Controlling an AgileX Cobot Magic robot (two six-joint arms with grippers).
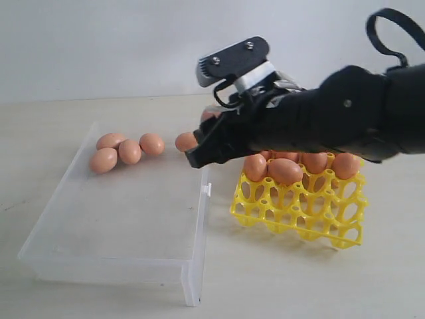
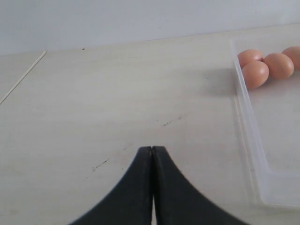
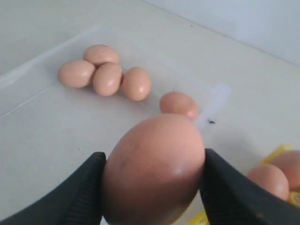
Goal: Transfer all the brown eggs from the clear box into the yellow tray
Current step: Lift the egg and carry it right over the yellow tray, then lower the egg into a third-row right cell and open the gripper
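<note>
Transfer partway: one brown egg (image 3: 154,180) in your right gripper (image 3: 153,164), five left in the clear box (image 1: 99,269).

The claw pinched its egg near the box's tray-side wall; five brown eggs (image 1: 129,151) lay inside. The yellow tray (image 1: 299,219) held several (the arm (image 1: 345,113) hid some cups, so the count was uncertain). Your left gripper (image 2: 151,150) sat pressed together beside the box.

Pale beige tabletop (image 1: 279,279), faint dark scuffs (image 2: 171,122), plain grey-white wall (image 1: 99,46) behind, soft even light.

Bright, diffuse light; soft shadows; slight blur.
</note>
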